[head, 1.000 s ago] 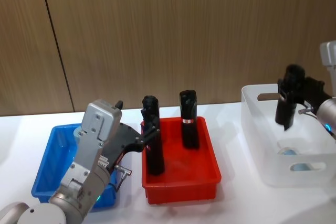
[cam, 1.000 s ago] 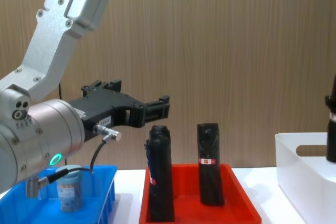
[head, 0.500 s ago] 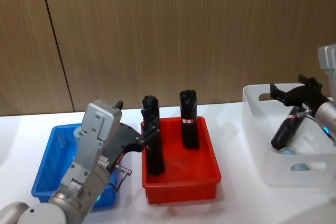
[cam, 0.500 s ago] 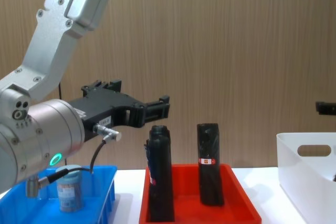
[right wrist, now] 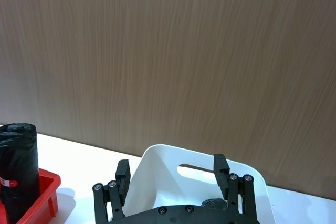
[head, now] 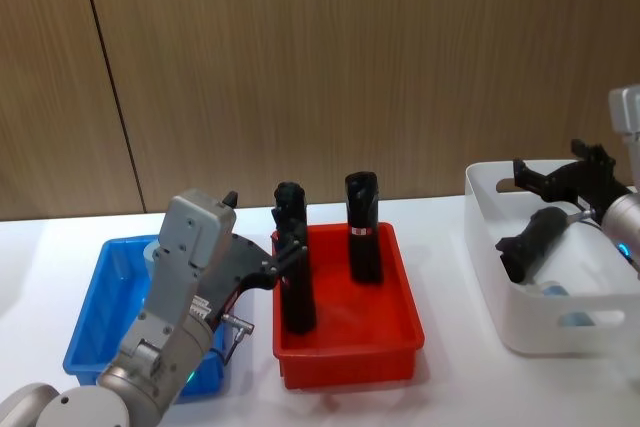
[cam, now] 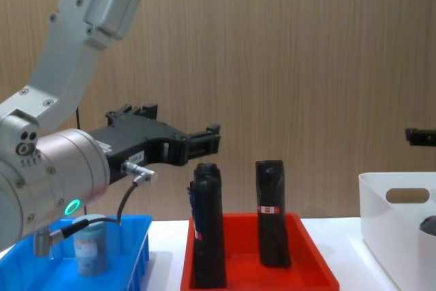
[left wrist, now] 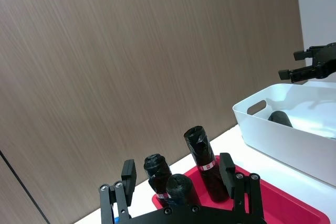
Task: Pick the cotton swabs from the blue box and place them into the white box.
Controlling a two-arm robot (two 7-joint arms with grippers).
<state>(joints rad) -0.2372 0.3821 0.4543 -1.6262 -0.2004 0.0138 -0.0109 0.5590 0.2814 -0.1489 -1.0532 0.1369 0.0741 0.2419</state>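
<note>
One cotton swabs jar (cam: 90,253) with a pale lid stands in the blue box (head: 95,319), behind my left arm. My left gripper (head: 285,252) hangs open and empty between the blue box and the red tray, level with the tops of the black rolls. Two pale jar lids (head: 553,290) show low inside the white box (head: 500,297). A black roll (head: 530,242) lies tilted in that box on top of them. Above the white box my right gripper (head: 555,169) is open and holds nothing; its fingers (right wrist: 122,174) stand wide apart over the box's rim (right wrist: 157,156).
A red tray (head: 345,357) sits between the two boxes with three upright black rolls (head: 362,227), two along its left side and one at the back right. A wooden wall closes the table's far side. White tabletop lies bare in front of the tray and between the tray and the white box.
My right gripper held a black roll over the white box, then opened. The roll dropped, tipped over and now lies in the box. The left arm has not moved.
</note>
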